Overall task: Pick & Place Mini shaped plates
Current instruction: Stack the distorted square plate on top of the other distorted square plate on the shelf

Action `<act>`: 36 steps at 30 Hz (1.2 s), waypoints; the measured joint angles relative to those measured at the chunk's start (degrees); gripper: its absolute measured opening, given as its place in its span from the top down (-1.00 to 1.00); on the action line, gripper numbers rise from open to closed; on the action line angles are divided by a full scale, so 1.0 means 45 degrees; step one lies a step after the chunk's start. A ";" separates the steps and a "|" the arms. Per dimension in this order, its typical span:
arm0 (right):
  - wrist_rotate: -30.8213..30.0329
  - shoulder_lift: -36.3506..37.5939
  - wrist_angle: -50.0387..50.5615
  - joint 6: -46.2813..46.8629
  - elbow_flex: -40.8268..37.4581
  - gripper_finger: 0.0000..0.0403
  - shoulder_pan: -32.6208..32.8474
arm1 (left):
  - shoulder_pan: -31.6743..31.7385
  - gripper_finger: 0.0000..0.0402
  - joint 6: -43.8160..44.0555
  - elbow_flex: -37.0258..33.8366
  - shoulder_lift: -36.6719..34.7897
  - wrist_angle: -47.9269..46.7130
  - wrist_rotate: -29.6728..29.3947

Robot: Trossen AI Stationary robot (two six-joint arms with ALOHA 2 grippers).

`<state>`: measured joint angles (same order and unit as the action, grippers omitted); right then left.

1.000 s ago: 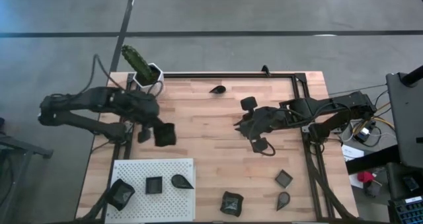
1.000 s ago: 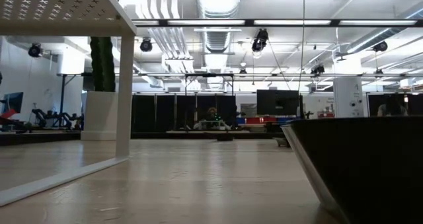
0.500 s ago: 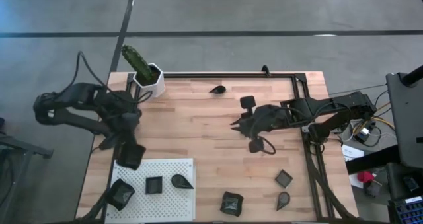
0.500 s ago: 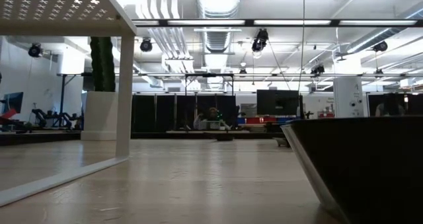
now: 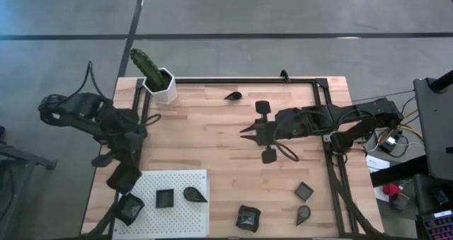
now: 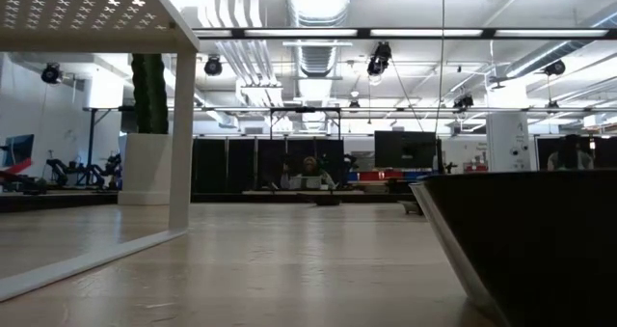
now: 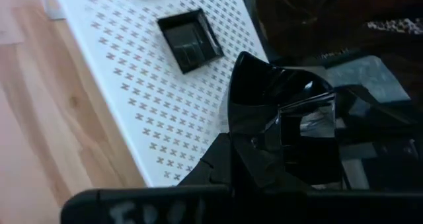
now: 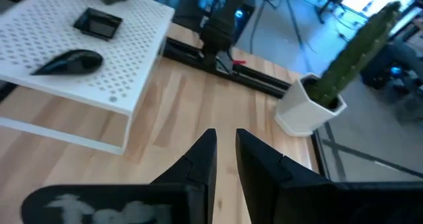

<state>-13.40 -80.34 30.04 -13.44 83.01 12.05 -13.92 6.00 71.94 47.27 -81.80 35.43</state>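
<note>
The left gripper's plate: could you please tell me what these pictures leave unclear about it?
High view: beyond the left gripper the held plate shows only as a dark, squarish patch, so its exact shape is unclear.
Left wrist view: the gripper hides its near edge; whether it touches the white board cannot be told.
Low view: neither appears.

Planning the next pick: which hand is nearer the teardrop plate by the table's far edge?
Right. The right hand sits just nearer-side of the teardrop plate; the left hand is over by the white perforated board.

Left gripper (image 7: 281, 141) clamped on a glossy black plate (image 7: 274, 95), held over the edge of the white perforated board (image 7: 132, 85). Square plate (image 7: 190, 40) on the board, just beyond the fingertips.
</note>
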 joint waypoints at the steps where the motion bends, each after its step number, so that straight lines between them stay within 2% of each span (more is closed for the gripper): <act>1: 0.0188 0.0000 -0.0052 -0.0004 -0.0001 0.73 -0.0013 | -0.0176 1.00 0.0159 -0.0005 -0.0001 0.0134 -0.0002; 11: 0.0547 0.0005 -0.0135 -0.0115 -0.0002 0.73 -0.0027 | -0.1721 1.00 0.1140 -0.0443 0.0051 0.2156 -0.0117; 24: 0.0542 0.0005 -0.0203 -0.0477 0.0002 0.73 -0.0032 | -0.3830 1.00 0.3996 -0.2963 0.0473 0.4537 -0.0479; 36: 0.0537 0.0005 -0.0416 -0.0737 -0.0002 0.73 -0.0222 | -0.5301 1.00 0.4940 -0.3152 0.0854 0.5605 -0.0590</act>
<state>-10.98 -80.31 28.16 -16.75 83.00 11.05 -37.77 28.23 57.76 51.11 -56.58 32.77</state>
